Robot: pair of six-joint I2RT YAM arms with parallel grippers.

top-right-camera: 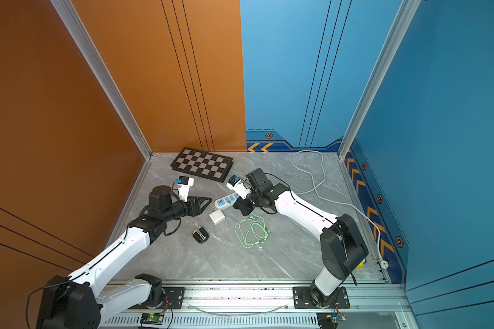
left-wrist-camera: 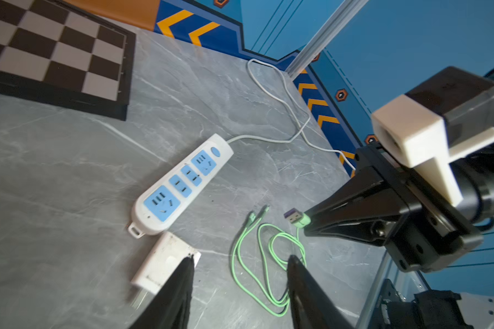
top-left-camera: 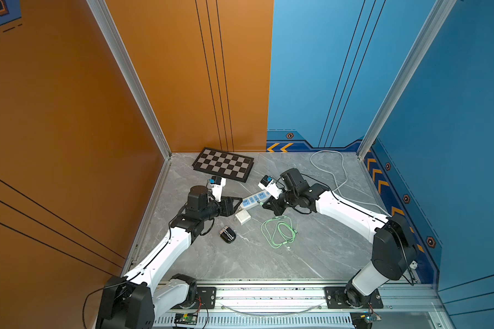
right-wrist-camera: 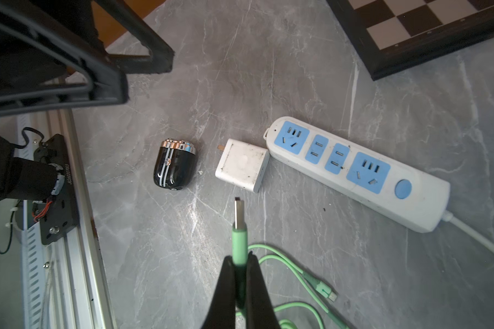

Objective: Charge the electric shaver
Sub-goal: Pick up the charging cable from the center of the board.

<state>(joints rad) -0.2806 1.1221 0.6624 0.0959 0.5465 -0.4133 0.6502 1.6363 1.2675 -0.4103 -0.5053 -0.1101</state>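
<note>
The electric shaver (top-left-camera: pixel 227 234), glossy black with a silver head, lies on the grey table in both top views (top-right-camera: pixel 200 234) and in the right wrist view (right-wrist-camera: pixel 174 165); neither gripper touches it. A white charger block (right-wrist-camera: pixel 241 165) lies between it and the white-and-blue power strip (right-wrist-camera: pixel 354 171). My right gripper (right-wrist-camera: pixel 240 262) is shut on the USB plug of a green cable (right-wrist-camera: pixel 297 270), and the plug points at the charger block from a short distance. My left gripper (left-wrist-camera: pixel 241 257) hovers open well above the charger block (left-wrist-camera: pixel 163 262), with nothing between its fingers.
A black-and-grey chessboard (top-left-camera: pixel 223 164) lies at the back left. The power strip's white cord (top-left-camera: pixel 340 176) loops along the back and right side. The green cable's coil (top-left-camera: pixel 278 230) rests mid-table. Orange and blue walls enclose three sides, and a metal rail (top-left-camera: pixel 268 293) runs along the front.
</note>
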